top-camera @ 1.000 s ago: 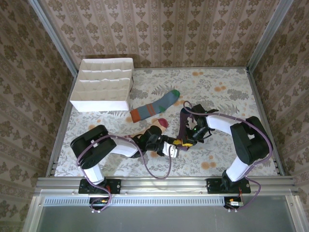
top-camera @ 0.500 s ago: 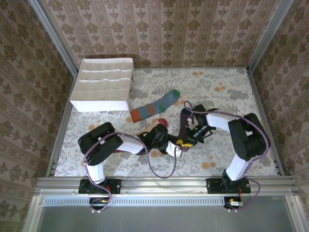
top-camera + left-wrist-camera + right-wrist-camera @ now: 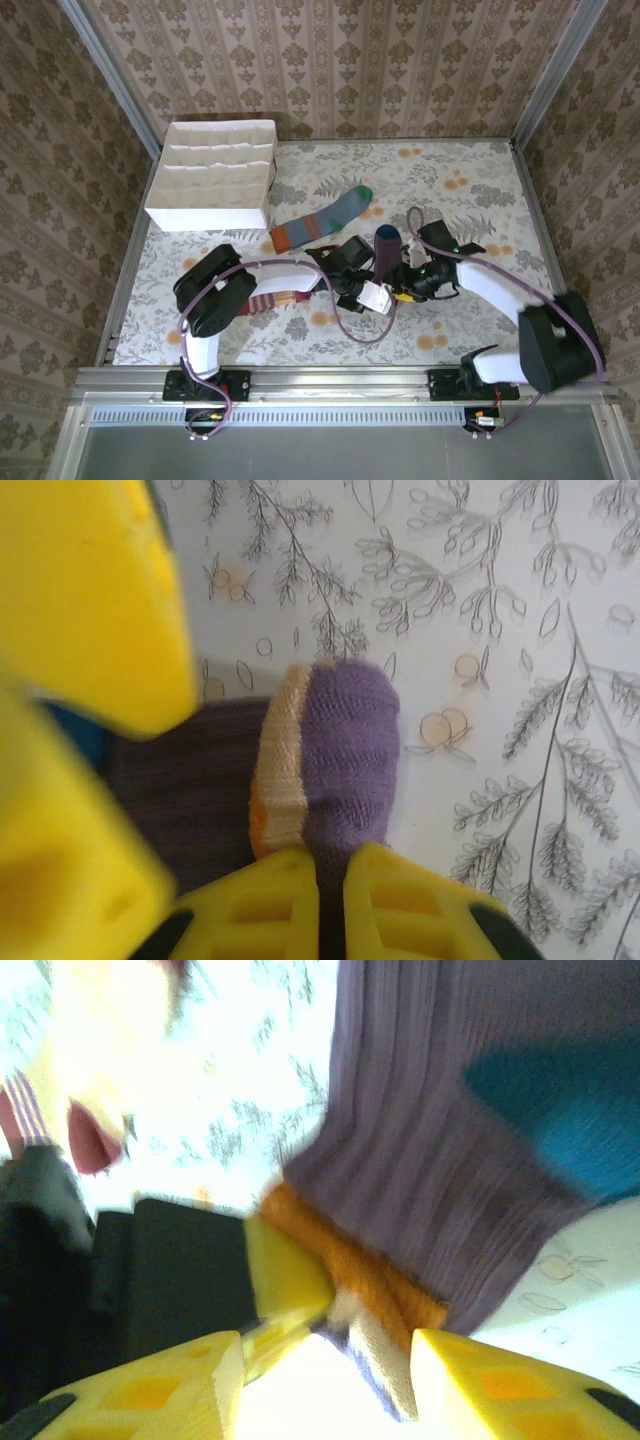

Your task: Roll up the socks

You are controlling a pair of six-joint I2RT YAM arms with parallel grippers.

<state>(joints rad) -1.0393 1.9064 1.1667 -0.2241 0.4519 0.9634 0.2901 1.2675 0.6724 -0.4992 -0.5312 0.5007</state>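
The purple sock lies in the middle of the table with its teal toe at the far end. My left gripper is shut on its cuff end, pinching purple fabric beside a cream and orange band. My right gripper sits close on the right, open, with the orange and cream cuff lying loose between its fingers. The peach sock with maroon stripes lies under my left arm. Further back, the grey-blue sock lies flat with its green toe to the right.
A white partitioned box stands at the back left. The patterned walls close in on three sides, and metal rails run along the table's left, right and near edges. My two arms meet low over the table's middle.
My left gripper moved right and closed on the purple sock's cuff. My right gripper opened and let go of it, and its arm swung out right. The sock's teal toe now shows.
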